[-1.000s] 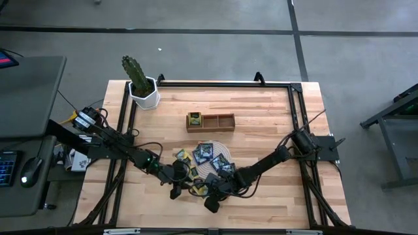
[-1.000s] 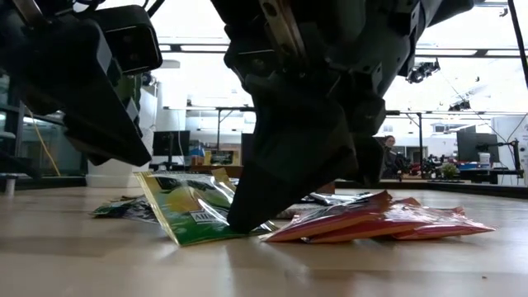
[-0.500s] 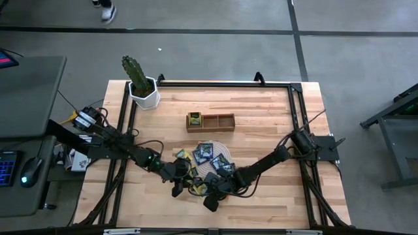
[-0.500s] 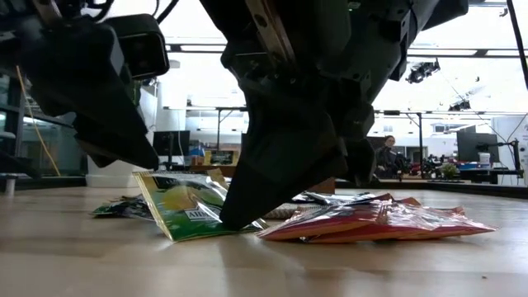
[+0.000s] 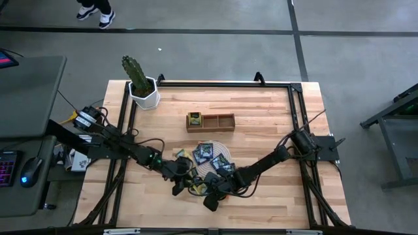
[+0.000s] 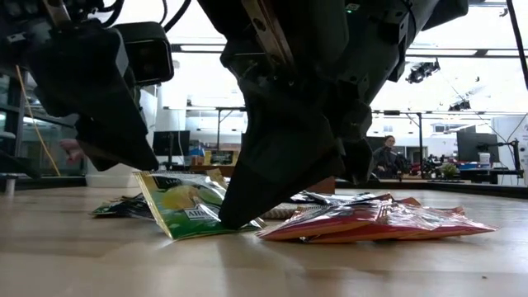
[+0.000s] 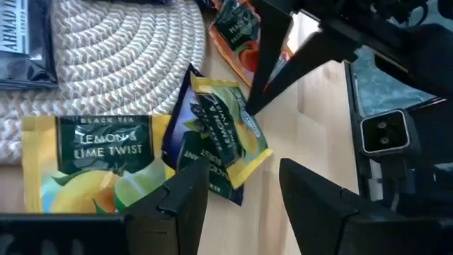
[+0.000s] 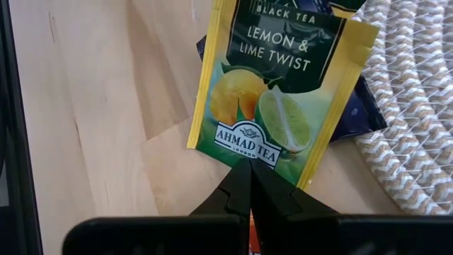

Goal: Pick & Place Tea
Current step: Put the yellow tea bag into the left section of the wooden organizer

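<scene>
My left tool hangs low over the pale wooden worktop in the lower middle of the high view, its two dark fingers spread apart and gripping nothing; between and just past them lies a crumpled yellow-green paper tea sachet on top of a dark blue one. My right tool sits just to the right of it in the high view, fingers pressed together into a single point, with the tip touching the lower edge of a flat yellow-green lemon-and-lime tea sachet. That sachet lies partly on bare wood and partly beside the round pale woven mat. In the low view the same sachet stands tilted up off the worktop, with my closed right tool's tip against it, and a small heap of orange-red sachets lies flat to the right of it. More dark blue-black sachets rest on the mat at the centre of the high view. Above them, in the middle of the frame, the brown wooden three-compartment tray holds one yellow-green sachet in its left compartment.
</scene>
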You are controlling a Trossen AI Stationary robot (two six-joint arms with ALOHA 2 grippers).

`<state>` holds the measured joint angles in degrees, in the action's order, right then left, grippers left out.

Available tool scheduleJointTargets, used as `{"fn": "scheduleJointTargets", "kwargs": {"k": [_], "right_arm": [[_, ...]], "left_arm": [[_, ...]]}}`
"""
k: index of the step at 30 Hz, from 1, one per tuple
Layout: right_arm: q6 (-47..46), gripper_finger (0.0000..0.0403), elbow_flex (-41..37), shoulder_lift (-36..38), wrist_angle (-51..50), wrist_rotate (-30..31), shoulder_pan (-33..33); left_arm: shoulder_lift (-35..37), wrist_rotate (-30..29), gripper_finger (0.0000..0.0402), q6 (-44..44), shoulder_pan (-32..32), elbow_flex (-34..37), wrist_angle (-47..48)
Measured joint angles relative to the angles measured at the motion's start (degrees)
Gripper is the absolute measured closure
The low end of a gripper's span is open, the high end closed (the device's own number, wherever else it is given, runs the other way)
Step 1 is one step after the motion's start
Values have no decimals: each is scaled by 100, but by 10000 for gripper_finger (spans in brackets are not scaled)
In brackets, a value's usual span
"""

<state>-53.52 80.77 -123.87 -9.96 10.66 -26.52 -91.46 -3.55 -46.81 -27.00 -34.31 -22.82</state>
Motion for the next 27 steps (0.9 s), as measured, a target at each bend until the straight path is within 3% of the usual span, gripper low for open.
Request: {"fn": "scheduleJointTargets", "kwargs": {"k": [27], "right_arm": [[351, 403, 0, 0, 123, 78, 65]], "left_arm": [[-167, 177, 229, -172, 38, -30, -108]]}}
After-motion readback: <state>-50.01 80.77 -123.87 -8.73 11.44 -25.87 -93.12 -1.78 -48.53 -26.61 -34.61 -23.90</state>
